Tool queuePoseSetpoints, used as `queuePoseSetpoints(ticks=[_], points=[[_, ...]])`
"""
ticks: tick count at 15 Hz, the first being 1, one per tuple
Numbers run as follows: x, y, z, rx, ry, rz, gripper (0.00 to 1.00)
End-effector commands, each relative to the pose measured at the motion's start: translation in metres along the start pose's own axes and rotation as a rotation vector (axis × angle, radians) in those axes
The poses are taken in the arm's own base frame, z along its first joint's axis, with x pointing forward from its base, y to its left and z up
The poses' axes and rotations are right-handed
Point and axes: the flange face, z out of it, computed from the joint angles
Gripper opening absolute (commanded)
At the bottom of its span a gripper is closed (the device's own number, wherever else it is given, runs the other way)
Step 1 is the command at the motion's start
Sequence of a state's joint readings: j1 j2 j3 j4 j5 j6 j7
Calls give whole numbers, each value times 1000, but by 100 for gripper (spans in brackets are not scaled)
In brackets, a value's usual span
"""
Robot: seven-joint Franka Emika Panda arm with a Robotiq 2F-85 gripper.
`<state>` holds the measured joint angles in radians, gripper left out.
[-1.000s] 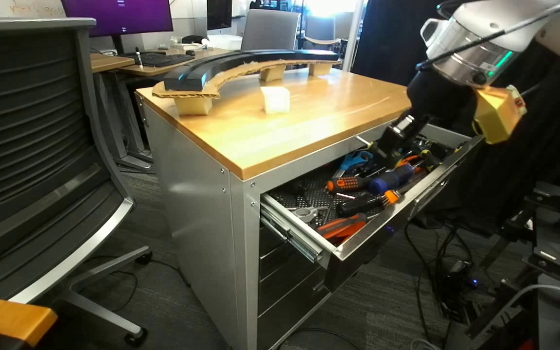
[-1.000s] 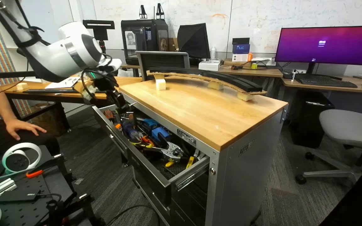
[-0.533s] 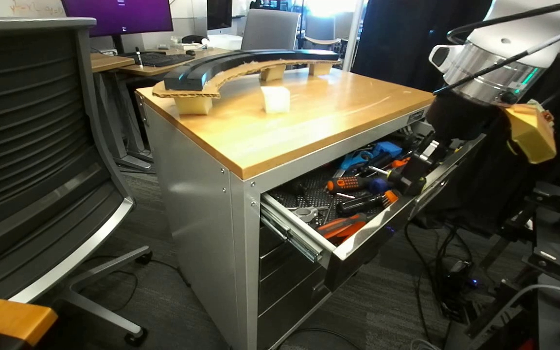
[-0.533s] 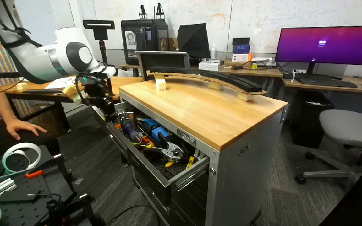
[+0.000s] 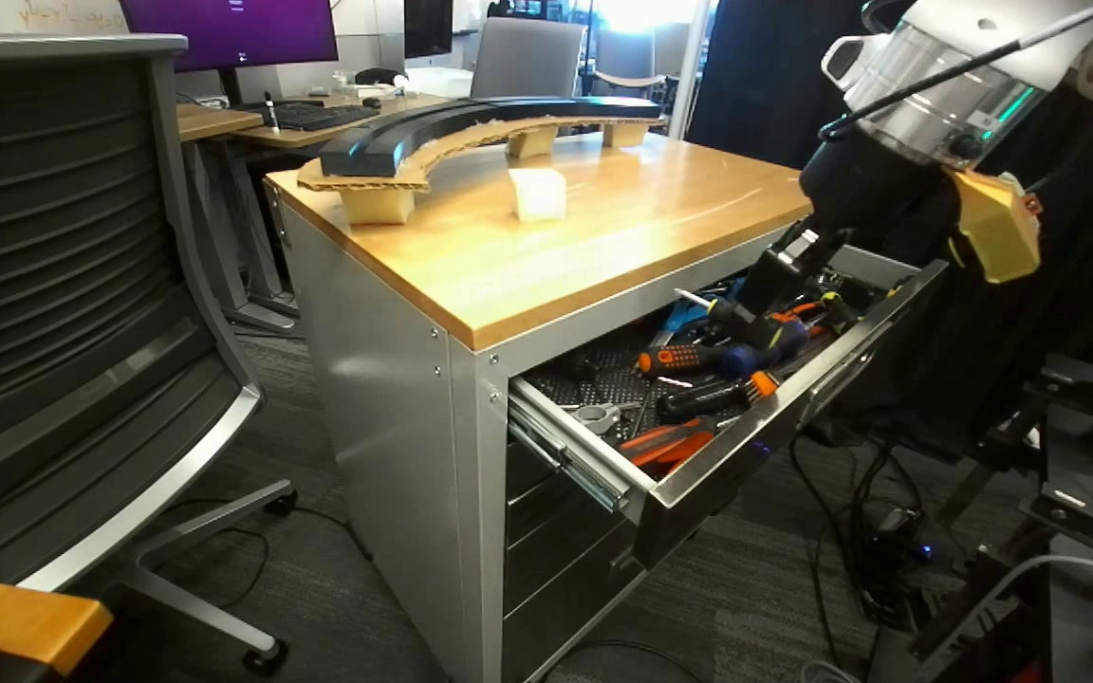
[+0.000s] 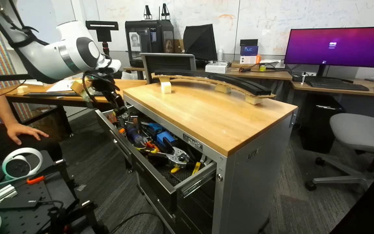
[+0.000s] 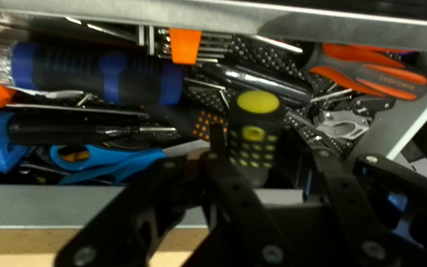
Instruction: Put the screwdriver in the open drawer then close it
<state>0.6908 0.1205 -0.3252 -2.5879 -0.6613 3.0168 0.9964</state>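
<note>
My gripper (image 5: 753, 311) is shut on the yellow-and-black screwdriver (image 5: 725, 308) and holds it over the open top drawer (image 5: 717, 489). The metal shaft points toward the cabinet's tabletop side and is tilted up in an exterior view. In the wrist view the gripper (image 7: 255, 142) has a finger on each side of the stubby handle (image 7: 258, 102), whose yellow end faces the camera. The drawer also shows pulled out in an exterior view (image 6: 154, 182), with the gripper (image 6: 121, 112) over its far end. There the screwdriver is mostly hidden, with only its shaft (image 6: 129, 106) showing.
The drawer holds several tools: blue scissors (image 7: 106, 155), a blue-and-black handle (image 7: 98, 76), orange-grey pliers (image 7: 376, 72) and clamps (image 6: 179, 157). A wooden tabletop (image 5: 603, 237) lies just behind it, bearing a curved black piece (image 5: 471, 128). A person's hand (image 6: 24, 130) rests nearby.
The gripper with the screwdriver first moved down and outward toward the drawer's front, then back up and toward the tabletop edge. The drawer has not moved.
</note>
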Motion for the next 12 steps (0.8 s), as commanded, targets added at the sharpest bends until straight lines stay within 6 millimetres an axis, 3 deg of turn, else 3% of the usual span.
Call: queuePoseSetpoints(ticks=[1,3,4,5,9,12], points=[[25,-6,-8,16,97,33,73],[28,-2,-11,-11,114,40,89],[22,1,-9,-39,98,29,96],[5,6,-4,-78,33,24,100],[-38,34,7,-254,-211,79,100],[-52,46,7,-306,-401,123,98]])
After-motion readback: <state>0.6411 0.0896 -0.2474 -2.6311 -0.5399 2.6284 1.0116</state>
